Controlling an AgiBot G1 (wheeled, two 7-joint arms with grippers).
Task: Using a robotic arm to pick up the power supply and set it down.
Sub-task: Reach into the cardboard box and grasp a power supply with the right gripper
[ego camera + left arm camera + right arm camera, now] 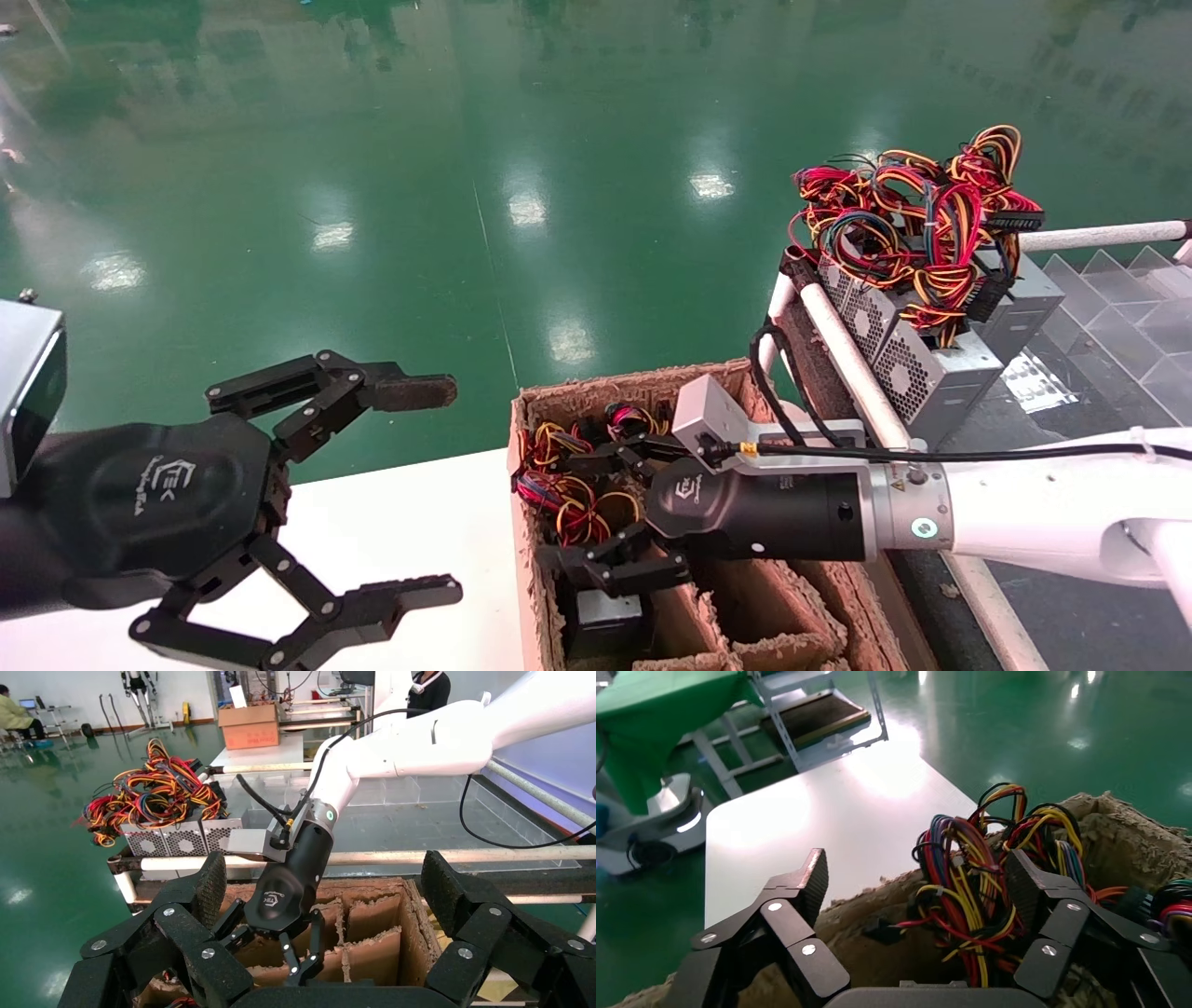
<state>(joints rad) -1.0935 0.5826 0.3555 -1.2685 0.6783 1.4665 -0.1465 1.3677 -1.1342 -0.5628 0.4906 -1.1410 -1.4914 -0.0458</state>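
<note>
Head view: right claw (pixel 610 508) spread wide, holding nothing, low inside cardboard box (pixel 531 522) – power supply (pixel 605 620) directly beneath, wire bundle (pixel 573 485) alongside. Left claw (pixel 410 494) wide, idle over worktop (pixel 400 540) beside box. Risk: fingers snag wires, supply tilts or drags out crooked.

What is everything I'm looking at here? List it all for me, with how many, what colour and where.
Cardboard box: one, brown, divided into compartments, in front of the robot beside the white table.
White table: one, left of the box.
Wire bundles in the box: red, yellow, orange and black, in its far-left compartments.
Stacked power supplies: at least three, grey metal, on the rack at right, under tangled wires.
Rack rails: white tubes, beside the box.
Floor: green, glossy.
Right pincer: black, open, inside the box over the wires.
Left pincer: black, open, held over the white table.
</note>
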